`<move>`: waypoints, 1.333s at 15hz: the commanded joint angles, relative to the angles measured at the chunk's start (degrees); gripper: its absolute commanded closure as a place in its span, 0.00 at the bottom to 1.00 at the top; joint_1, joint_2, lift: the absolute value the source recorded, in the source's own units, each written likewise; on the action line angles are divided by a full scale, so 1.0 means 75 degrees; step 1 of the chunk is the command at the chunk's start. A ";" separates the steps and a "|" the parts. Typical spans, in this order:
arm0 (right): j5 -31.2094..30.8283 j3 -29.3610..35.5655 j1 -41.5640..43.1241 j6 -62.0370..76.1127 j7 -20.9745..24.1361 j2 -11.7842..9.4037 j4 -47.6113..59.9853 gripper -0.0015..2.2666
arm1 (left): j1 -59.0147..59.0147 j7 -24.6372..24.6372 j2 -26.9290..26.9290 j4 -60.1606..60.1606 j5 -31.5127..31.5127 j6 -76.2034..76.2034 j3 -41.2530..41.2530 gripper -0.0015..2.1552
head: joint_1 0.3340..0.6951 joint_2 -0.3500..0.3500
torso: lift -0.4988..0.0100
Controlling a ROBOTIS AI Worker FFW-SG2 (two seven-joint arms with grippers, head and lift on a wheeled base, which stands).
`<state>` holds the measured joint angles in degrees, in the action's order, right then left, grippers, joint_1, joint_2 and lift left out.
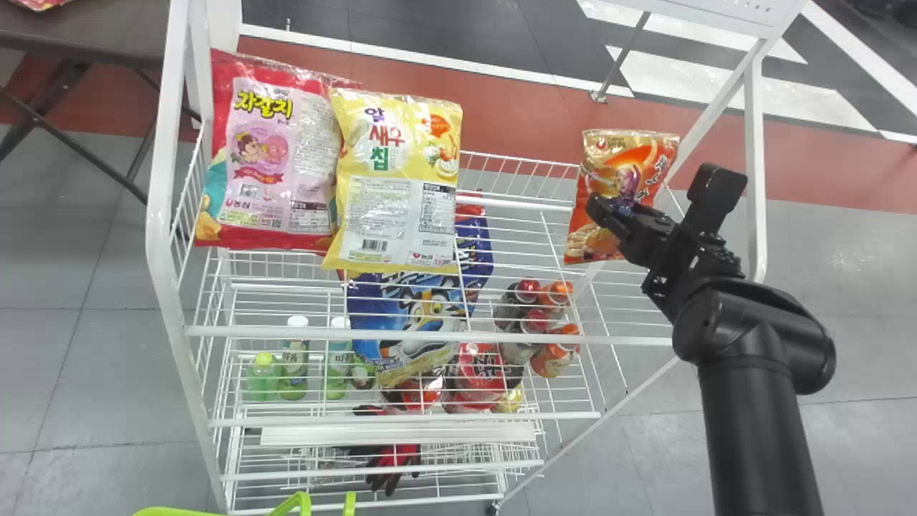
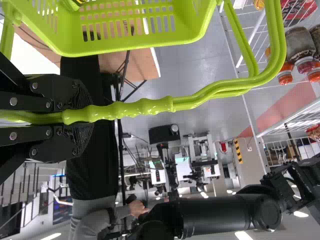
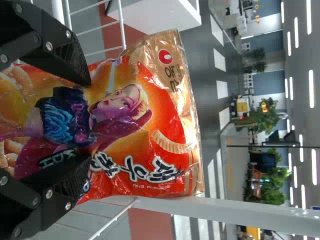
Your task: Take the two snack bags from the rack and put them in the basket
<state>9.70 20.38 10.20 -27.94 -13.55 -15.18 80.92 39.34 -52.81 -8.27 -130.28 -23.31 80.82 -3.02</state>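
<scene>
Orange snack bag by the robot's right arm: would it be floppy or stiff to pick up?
The orange snack bag would probably dent when squeezed, as its thin film already shows creases. Its glossy surface may be somewhat slippery. It is likely light for its size, since it looks puffed out and pictures crunchy snack pieces.

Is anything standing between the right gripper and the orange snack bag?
Nothing visible does. The right gripper is open, close against the front of the orange snack bag, with nothing seen in between; whether they touch, I cannot tell.
</scene>
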 commanded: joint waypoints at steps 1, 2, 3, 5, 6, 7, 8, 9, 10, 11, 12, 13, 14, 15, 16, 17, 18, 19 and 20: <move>0.0054 -0.0045 -0.0130 -0.0089 -0.0021 -0.0004 0.0144 0.99 | -0.0066 0.0021 0.0001 0.0051 0.0003 0.0000 -0.0008 0.87 | 1.00 0.00 | 0.96; 0.0066 -0.0034 -0.0224 -0.0043 0.0002 0.0008 0.0320 0.99 | -0.0089 0.0033 0.0001 0.0074 0.0003 0.0000 -0.0008 0.87 | 1.00 0.00 | 0.96; 0.0089 0.0002 -0.0294 -0.0019 0.0026 0.0043 0.0460 0.99 | -0.0136 0.0033 0.0001 0.0121 0.0003 0.0000 -0.0020 0.87 | 1.00 0.00 | 0.96; 0.0183 0.0037 -0.0587 -0.0043 0.0061 0.0078 0.0976 0.99 | -0.0160 0.0033 0.0001 0.0133 -0.0009 0.0000 -0.0008 0.87 | 1.00 0.00 | 0.96; 0.0230 0.0002 -0.0751 -0.0113 0.0096 0.0090 0.1269 0.99 | -0.0160 0.0021 0.0001 0.0133 -0.0009 0.0000 0.0015 0.87 | 1.00 0.00 | 0.96; 0.0241 -0.0010 -0.0927 -0.0277 0.0131 0.0113 0.1656 0.99 | -0.0160 -0.0002 0.0001 0.0133 -0.0033 0.0000 0.0039 0.87 | 1.00 0.00 | 0.96; 0.0382 -0.0010 -0.1114 -0.0441 0.0143 0.0125 0.2007 0.99 | -0.0160 -0.0026 0.0001 0.0110 -0.0056 0.0000 0.0086 0.87 | 1.00 0.00 | 0.96; 0.0534 0.0025 -0.1325 -0.0629 0.0143 0.0125 0.2335 0.99 | -0.0160 -0.0049 0.0001 0.0074 -0.0079 0.0024 0.0133 0.87 | 1.00 0.00 | 0.96; 0.0675 0.0037 -0.1630 -0.0722 0.0143 0.0137 0.2816 0.99 | -0.0160 -0.0049 0.0001 0.0051 -0.0103 0.0000 0.0168 0.87 | 1.00 0.00 | 0.96; 0.0827 0.0072 -0.1982 -0.0980 0.0143 0.0148 0.3320 0.99 | -0.0160 -0.0061 0.0013 0.0016 -0.0150 0.0000 0.0238 0.87 | 1.00 0.00 | 0.96; 0.1003 0.0142 -0.2298 -0.1238 0.0143 0.0160 0.3789 0.99 | -0.0160 -0.0084 0.0013 -0.0019 -0.0185 0.0000 0.0297 0.87 | 1.00 0.00 | 0.96; 0.1179 0.0259 -0.2708 -0.1472 0.0143 0.0184 0.4328 0.99 | -0.0160 -0.0096 0.0036 -0.0043 -0.0208 0.0024 0.0355 0.87 | 1.00 0.00 | 0.96; 0.1273 0.0295 -0.3165 -0.1613 0.0131 0.0195 0.4902 0.99 | -0.0160 -0.0108 0.0036 -0.0043 -0.0267 0.0000 0.0414 0.87 | 1.00 0.00 | 0.96; 0.1378 0.0388 -0.3517 -0.1871 0.0131 0.0242 0.5394 0.99 | -0.0160 -0.0143 0.0060 -0.0043 -0.0279 0.0000 0.0449 0.87 | 1.00 0.00 | 0.96; 0.1659 0.0576 -0.3868 -0.2293 0.0108 0.0254 0.5886 0.99 | -0.0160 -0.0155 0.0071 -0.0043 -0.0279 0.0000 0.0473 0.87 | 1.00 0.00 | 0.96; 0.1964 0.0810 -0.4196 -0.2714 0.0026 0.0312 0.6320 0.99 | -0.0171 -0.0155 0.0071 -0.0043 -0.0279 -0.0023 0.0461 0.87 | 1.00 0.00 | 0.96; 0.2280 0.1045 -0.4454 -0.3089 -0.0033 0.0359 0.6648 0.99 | -0.0183 -0.0155 0.0083 -0.0043 -0.0279 -0.0023 0.0449 0.87 | 1.00 0.00 | 0.96; 0.2538 0.1244 -0.4724 -0.3699 -0.0080 0.0383 0.7023 0.99 | -0.0206 -0.0155 0.0095 -0.0043 -0.0279 -0.0023 0.0449 0.87 | 1.00 0.00 | 0.96; 0.2726 0.1431 -0.4970 -0.4308 -0.0173 0.0430 0.7351 0.99 | -0.0206 -0.0155 0.0106 -0.0043 -0.0279 -0.0047 0.0449 0.87 | 1.00 0.00 | 0.96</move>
<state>27.71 29.02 -24.27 -54.00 -14.41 -12.41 132.34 37.90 -53.97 -7.58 -130.61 -25.40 80.60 0.38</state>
